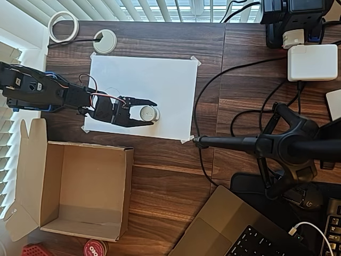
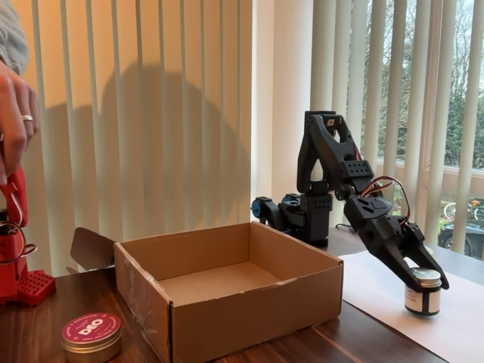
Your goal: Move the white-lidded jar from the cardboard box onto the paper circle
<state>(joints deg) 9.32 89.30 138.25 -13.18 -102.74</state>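
The white-lidded jar (image 1: pixel 148 113) (image 2: pixel 423 292) stands upright on the white paper sheet (image 1: pixel 165 80), toward its near edge in the overhead view. My black gripper (image 1: pixel 153 113) (image 2: pixel 427 281) reaches in from the left, with one finger on each side of the jar at lid height, closed against it. The brown cardboard box (image 1: pixel 88 147) (image 2: pixel 249 318) lies open and empty, below and to the left of the sheet. I cannot make out the paper circle. Just a faint pencil arc (image 1: pixel 113 89) shows on the sheet beside the arm.
A red-lidded tin (image 1: pixel 95 248) (image 2: pixel 91 333) sits by the box's near side. A white disc (image 1: pixel 104 41) and a tape ring (image 1: pixel 63 25) lie beyond the sheet. Right of the sheet are cables, a black stand (image 1: pixel 256 143), a charger (image 1: pixel 311 62) and a laptop (image 1: pixel 240 229).
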